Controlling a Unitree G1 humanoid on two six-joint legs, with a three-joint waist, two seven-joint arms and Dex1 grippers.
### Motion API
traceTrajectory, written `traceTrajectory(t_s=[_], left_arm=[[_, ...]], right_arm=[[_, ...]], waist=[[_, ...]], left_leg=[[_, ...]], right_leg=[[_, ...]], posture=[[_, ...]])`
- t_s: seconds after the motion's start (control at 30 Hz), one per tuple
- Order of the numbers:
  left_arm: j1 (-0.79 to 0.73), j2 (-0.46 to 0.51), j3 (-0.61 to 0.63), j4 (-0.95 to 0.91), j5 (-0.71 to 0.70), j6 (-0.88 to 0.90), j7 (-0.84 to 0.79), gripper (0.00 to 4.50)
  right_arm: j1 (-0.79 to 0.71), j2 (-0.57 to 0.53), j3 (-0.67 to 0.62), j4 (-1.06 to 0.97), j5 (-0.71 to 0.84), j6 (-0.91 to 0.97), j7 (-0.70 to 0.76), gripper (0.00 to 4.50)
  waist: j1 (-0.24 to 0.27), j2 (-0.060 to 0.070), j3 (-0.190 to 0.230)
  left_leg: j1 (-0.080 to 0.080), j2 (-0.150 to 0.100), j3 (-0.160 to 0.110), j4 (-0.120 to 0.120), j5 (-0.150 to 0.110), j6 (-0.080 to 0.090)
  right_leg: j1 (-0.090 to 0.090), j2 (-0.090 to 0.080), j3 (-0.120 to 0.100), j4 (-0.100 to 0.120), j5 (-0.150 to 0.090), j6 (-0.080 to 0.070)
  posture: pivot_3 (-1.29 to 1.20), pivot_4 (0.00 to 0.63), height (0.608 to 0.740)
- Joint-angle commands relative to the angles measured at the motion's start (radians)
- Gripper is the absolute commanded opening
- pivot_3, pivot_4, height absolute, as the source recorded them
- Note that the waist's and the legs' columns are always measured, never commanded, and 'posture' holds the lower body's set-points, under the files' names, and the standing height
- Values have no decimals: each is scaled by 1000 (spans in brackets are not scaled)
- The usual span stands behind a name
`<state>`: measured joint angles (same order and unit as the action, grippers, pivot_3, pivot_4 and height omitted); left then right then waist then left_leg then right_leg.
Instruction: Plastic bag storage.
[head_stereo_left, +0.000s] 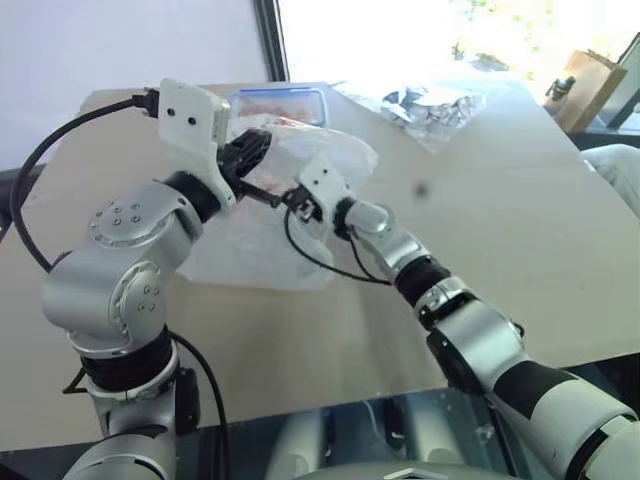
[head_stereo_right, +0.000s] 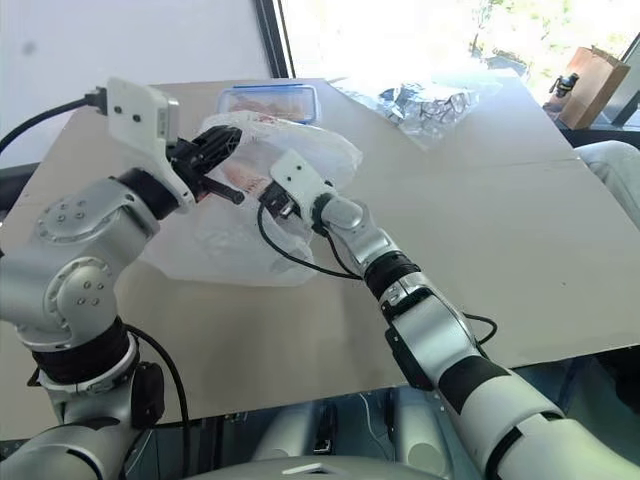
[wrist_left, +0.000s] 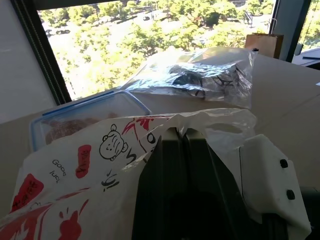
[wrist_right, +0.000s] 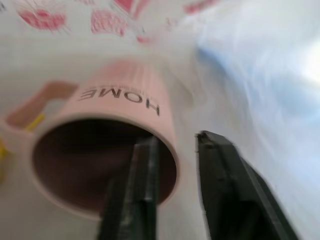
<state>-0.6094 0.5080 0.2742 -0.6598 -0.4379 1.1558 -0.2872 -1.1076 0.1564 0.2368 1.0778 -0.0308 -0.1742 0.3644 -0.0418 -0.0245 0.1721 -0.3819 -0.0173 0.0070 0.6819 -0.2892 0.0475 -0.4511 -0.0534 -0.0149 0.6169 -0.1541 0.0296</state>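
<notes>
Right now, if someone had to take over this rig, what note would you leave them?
Left gripper: shut on the plastic bag's top edge, holding it lifted off the table.
Right gripper: inside the bag, fingers apart astride the rim of a pink mug marked HOME; one finger inside the mug, one outside.
Behind the bag: blue-lidded container, crumpled clear wrapper.
Done: the mug is in the bag.
Left: whether the mug is being released or gripped is unclear; then withdraw the right arm.
</notes>
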Motion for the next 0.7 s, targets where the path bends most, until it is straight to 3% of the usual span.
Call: traceTrajectory(t_s=[0.03,0.1,0.2,0.3,0.43,0.53,0.7], left_arm=[[11,-5,21,-40,-7,2,28,0],[17,-8,20,-29,-4,-10,32,0],[31,-18,28,1,-2,-48,33,0],[45,-31,42,50,-3,-98,26,0],[63,-28,23,77,3,-142,20,0],[73,-28,24,79,-8,-151,19,0],[84,-21,15,75,-19,-161,17,0]], right_arm=[[-58,121,-9,-47,22,-61,61,3242],[-17,89,-6,-114,37,-60,119,4080],[82,13,10,-320,58,-7,207,4080],[253,-114,30,-719,111,186,314,4080],[397,-264,26,-1077,130,426,350,4080],[418,-322,5,-1149,83,497,278,4080],[342,-355,8,-1007,-35,451,161,4080]], waist=[[-4,0,0],[-6,1,0],[-1,1,0],[10,1,0],[28,1,0],[24,1,0],[23,1,0]], left_leg=[[0,0,0,0,0,0],[1,1,0,-1,1,-2],[0,1,0,-1,1,-3],[0,1,-1,0,1,-3],[-3,-2,-5,3,1,-2],[-2,-1,-5,3,1,-2],[2,1,0,2,3,-5]], right_leg=[[0,0,0,0,0,0],[-1,1,0,0,-1,-1],[-3,1,1,1,-1,-1],[-2,0,1,1,-1,-1],[-1,-2,-1,1,-1,-1],[-1,-1,-1,1,-1,-1],[-2,1,1,7,-2,-4]], posture=[[0,150,740],[0,150,740],[0,150,740],[0,150,740],[0,150,740],[0,150,740],[0,150,740]])
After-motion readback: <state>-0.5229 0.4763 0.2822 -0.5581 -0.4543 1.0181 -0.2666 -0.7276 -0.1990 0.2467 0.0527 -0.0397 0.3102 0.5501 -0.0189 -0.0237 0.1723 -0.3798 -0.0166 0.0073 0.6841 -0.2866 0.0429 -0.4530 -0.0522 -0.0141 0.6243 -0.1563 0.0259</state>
